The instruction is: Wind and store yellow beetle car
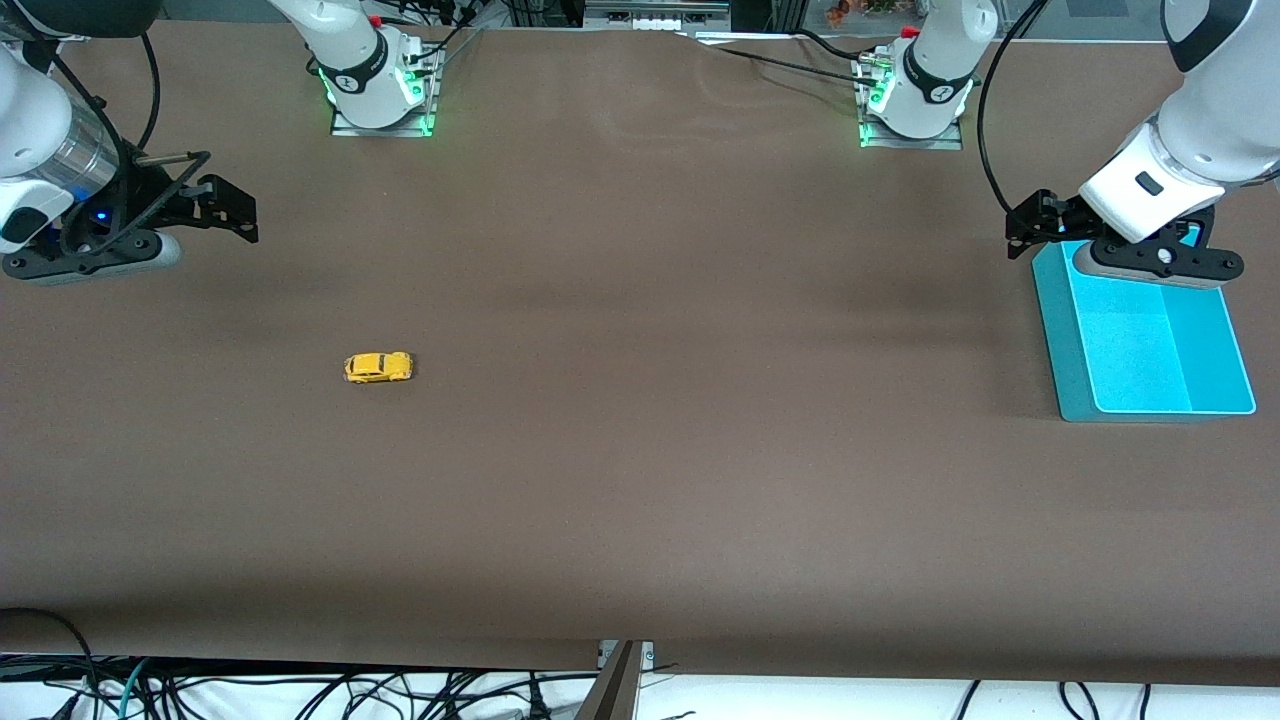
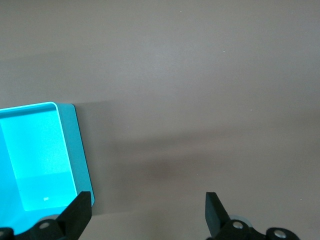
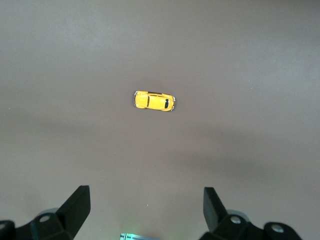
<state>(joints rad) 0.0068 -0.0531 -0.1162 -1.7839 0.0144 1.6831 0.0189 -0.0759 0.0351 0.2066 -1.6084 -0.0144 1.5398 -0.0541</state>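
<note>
The yellow beetle car (image 1: 379, 367) stands on its wheels on the brown table, toward the right arm's end; it also shows in the right wrist view (image 3: 154, 101). My right gripper (image 1: 228, 208) hangs open and empty above the table at the right arm's end, well apart from the car; in its wrist view it (image 3: 146, 205) has nothing between the jaws. My left gripper (image 1: 1032, 222) is open and empty in the air at the edge of the turquoise tray (image 1: 1238, 345); in its wrist view it (image 2: 148, 212) is beside the tray's corner (image 2: 80, 155).
The turquoise tray has a single open compartment and lies at the left arm's end of the table. Both arm bases (image 1: 378, 80) (image 1: 915, 90) stand along the table's back edge. Cables hang below the table's front edge (image 1: 300, 690).
</note>
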